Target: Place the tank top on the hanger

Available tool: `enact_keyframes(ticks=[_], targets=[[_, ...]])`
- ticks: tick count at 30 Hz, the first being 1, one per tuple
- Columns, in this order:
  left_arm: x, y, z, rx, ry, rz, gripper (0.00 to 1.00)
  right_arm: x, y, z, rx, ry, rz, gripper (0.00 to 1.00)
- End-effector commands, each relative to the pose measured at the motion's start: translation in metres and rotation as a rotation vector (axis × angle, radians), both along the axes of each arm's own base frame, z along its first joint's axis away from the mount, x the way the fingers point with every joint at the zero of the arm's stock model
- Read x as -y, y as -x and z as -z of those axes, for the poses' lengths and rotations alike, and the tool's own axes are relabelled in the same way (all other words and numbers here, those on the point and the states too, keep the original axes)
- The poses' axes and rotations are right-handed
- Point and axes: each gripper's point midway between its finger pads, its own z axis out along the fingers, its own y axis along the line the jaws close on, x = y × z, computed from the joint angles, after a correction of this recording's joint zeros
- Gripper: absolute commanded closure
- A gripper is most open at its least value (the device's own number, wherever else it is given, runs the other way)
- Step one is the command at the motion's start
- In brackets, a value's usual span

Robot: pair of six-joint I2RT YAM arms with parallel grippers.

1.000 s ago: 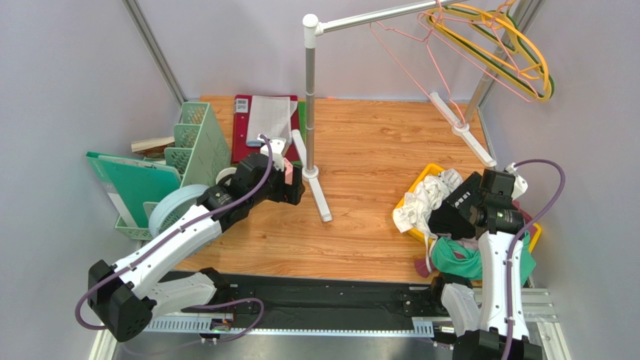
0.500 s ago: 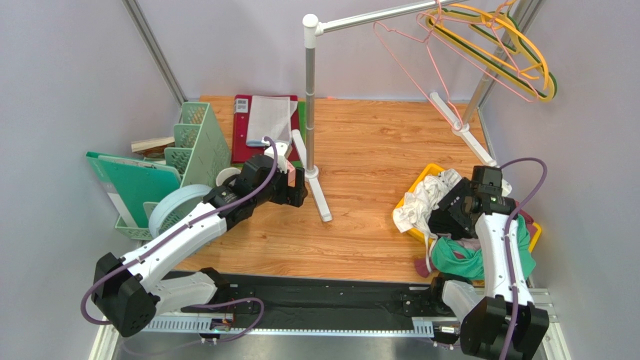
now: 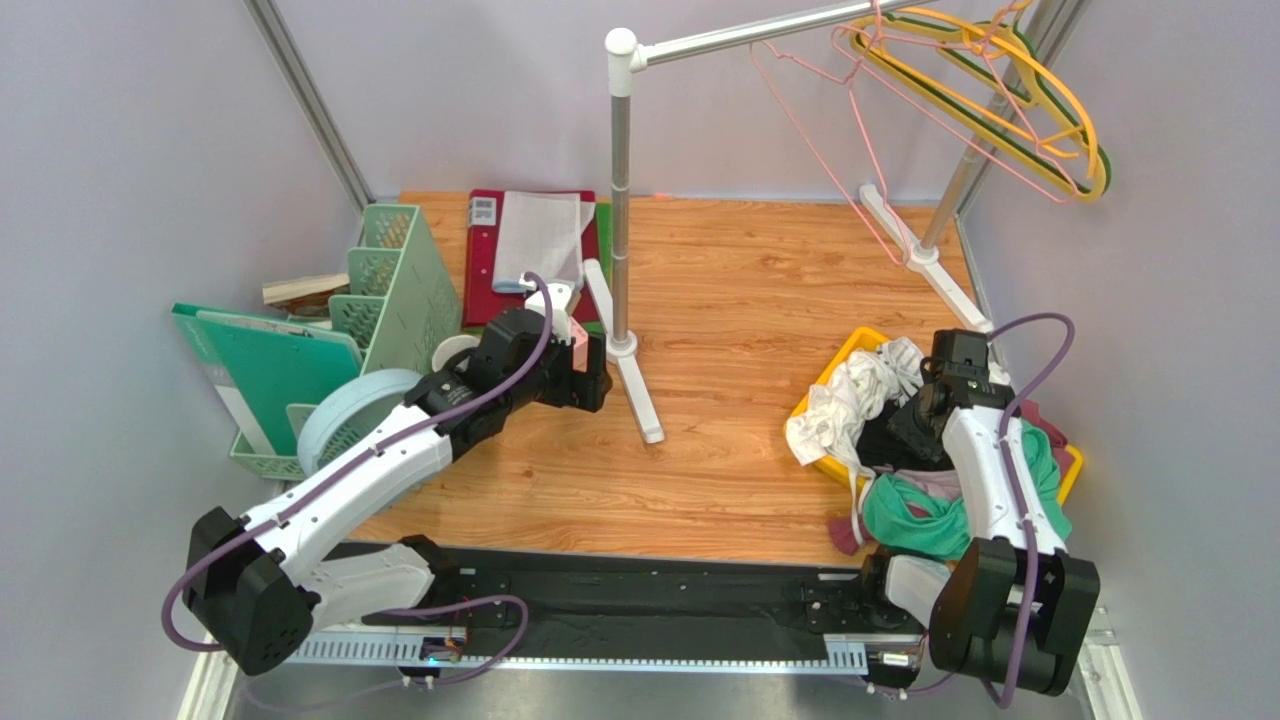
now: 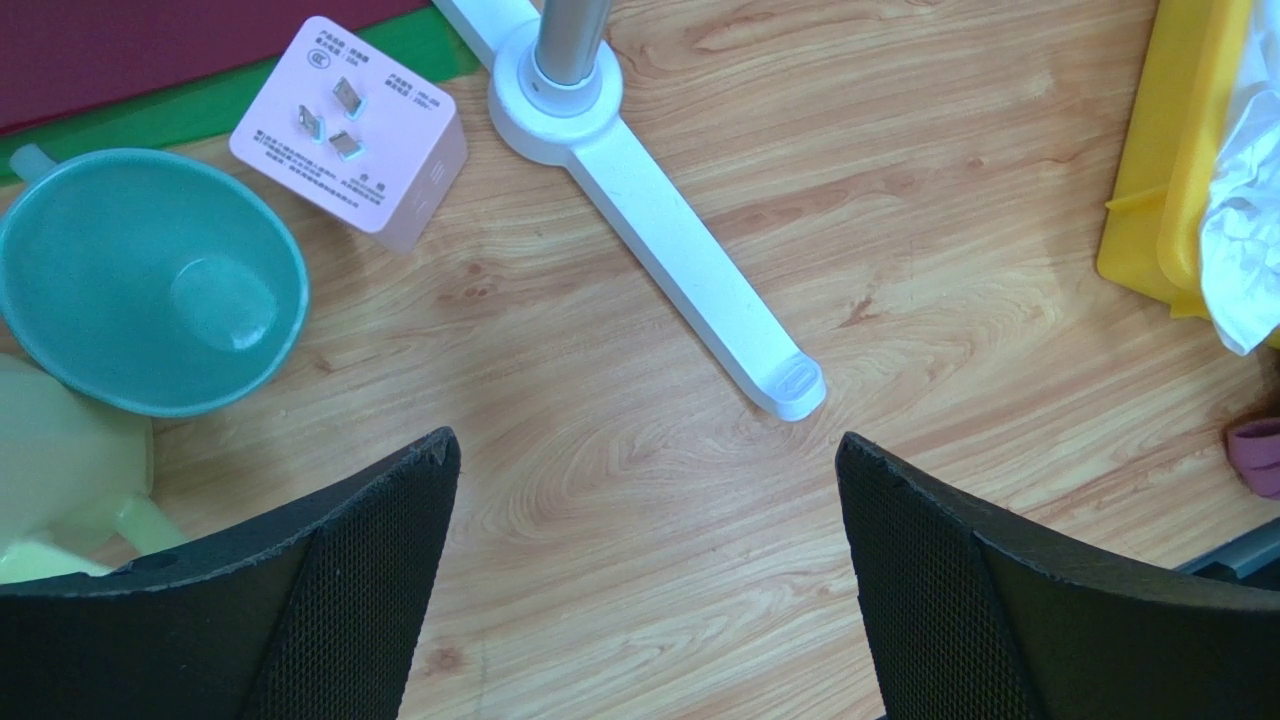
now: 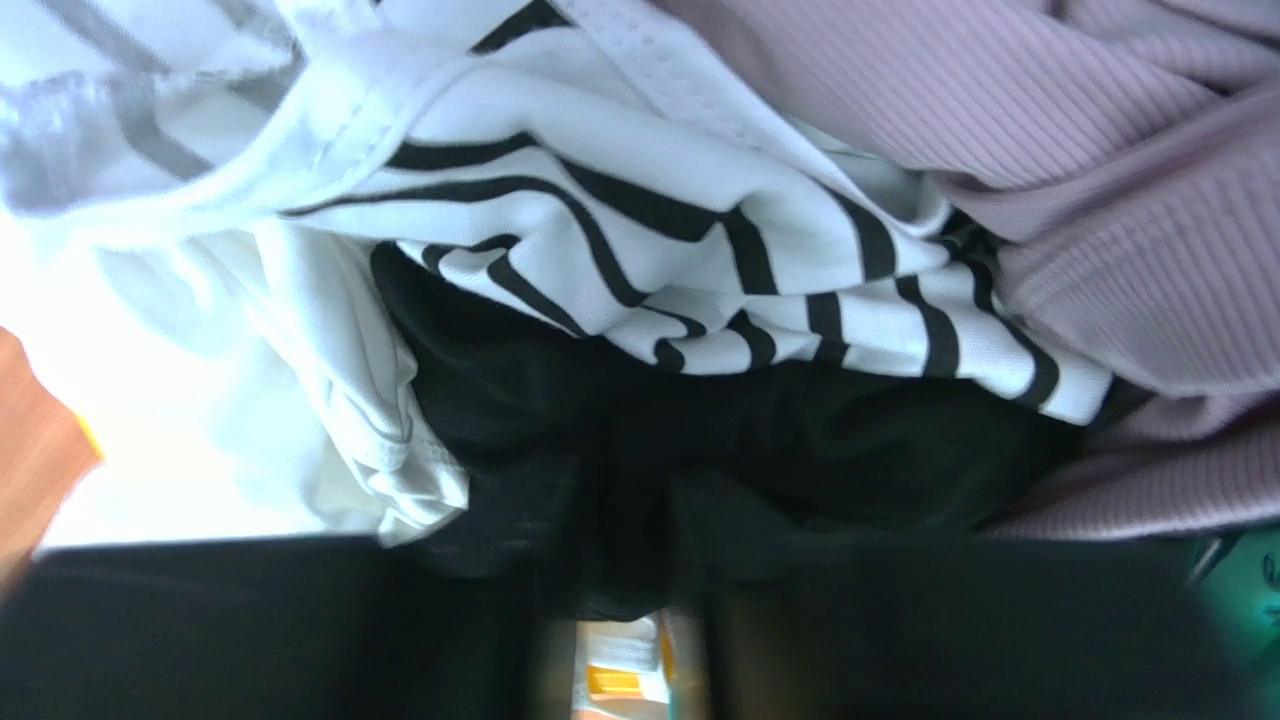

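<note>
The tank top (image 5: 721, 435) is black fabric lying in the yellow basket (image 3: 845, 351) under a black-and-white striped garment (image 5: 751, 255). My right gripper (image 5: 624, 510) is pushed down into the pile and its fingers are pinched on a fold of this black fabric; from above, that gripper (image 3: 917, 428) sits in the basket beside the dark cloth (image 3: 884, 443). The pink wire hanger (image 3: 821, 138) hangs from the rack's rail at the top. My left gripper (image 4: 646, 450) hovers open over bare wood near the rack's foot, seen from above as the left gripper (image 3: 594, 375).
The rack's pole (image 3: 619, 180) and white foot (image 4: 676, 248) stand mid-table. Yellow and green hangers (image 3: 1037, 113) share the rail. A green garment (image 3: 917, 518) and a mauve ribbed one (image 5: 1112, 180) fill the basket. A teal bowl (image 4: 143, 293), pink plug cube (image 4: 368, 128) and green organiser (image 3: 398, 278) sit left.
My right gripper sank deeper into the basket and its jaws closed from wide apart onto the black fabric. The pink hanger swayed on the rail. The left arm barely moved.
</note>
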Motion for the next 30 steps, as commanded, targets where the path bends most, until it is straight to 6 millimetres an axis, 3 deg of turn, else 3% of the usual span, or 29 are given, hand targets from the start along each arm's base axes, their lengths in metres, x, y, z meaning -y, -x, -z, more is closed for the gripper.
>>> enact_keyframes(ticks=[1, 3, 15, 25, 30], targets=[[-0.006, -0.004, -0.020, 0.052, 0.027, -0.036, 0.01, 0.001, -0.023, -0.016, 0.084, 0.006, -0.017, 0.90], [-0.008, -0.003, -0.023, 0.059, 0.026, -0.044, 0.01, 0.004, -0.028, -0.031, 0.107, 0.021, -0.025, 1.00], [-0.022, -0.003, -0.036, 0.088, 0.019, -0.087, 0.01, 0.029, -0.058, -0.154, 0.344, 0.205, -0.047, 1.00], [-0.035, 0.004, -0.039, 0.103, 0.016, -0.125, 0.01, 0.020, -0.068, -0.213, 0.507, 0.200, -0.091, 1.00], [-0.041, 0.007, -0.041, 0.121, 0.015, -0.134, 0.01, 0.030, -0.063, -0.253, 0.565, 0.290, -0.089, 1.00]])
